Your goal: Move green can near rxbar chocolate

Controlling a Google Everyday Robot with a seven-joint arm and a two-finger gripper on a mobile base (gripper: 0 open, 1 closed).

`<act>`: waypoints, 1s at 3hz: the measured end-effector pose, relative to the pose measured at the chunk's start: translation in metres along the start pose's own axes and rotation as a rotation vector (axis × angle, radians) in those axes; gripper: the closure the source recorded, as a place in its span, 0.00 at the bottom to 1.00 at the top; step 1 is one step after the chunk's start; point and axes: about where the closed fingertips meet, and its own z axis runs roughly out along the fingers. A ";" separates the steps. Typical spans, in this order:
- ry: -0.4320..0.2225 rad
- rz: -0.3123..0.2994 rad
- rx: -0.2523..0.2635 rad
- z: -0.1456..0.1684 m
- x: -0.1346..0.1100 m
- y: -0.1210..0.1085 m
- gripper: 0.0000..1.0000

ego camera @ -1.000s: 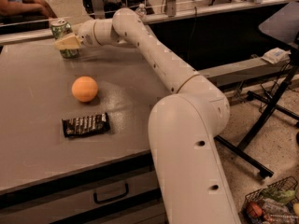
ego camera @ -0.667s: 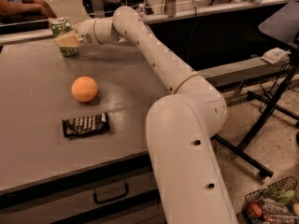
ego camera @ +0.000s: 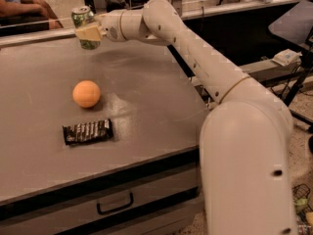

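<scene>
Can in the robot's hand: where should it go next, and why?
Probably bring the can toward the front, past the ball, because the gripper holds it at the table's far edge and the bar lies near the front edge.

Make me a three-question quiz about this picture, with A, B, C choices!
1. Where is the ball? A) between the green can and the rxbar chocolate B) on the floor C) atop the can
2. What colour is the ball? A) blue B) orange C) white
3. What is the gripper doing? A) touching the bar B) holding the green can C) hanging empty

Answers: 1 A, it sits on the table between them. 2 B, plainly orange. 3 B, at the table's far edge, its fingers clamp the can.
</scene>
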 end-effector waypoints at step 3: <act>0.015 -0.020 0.005 -0.145 -0.001 0.068 1.00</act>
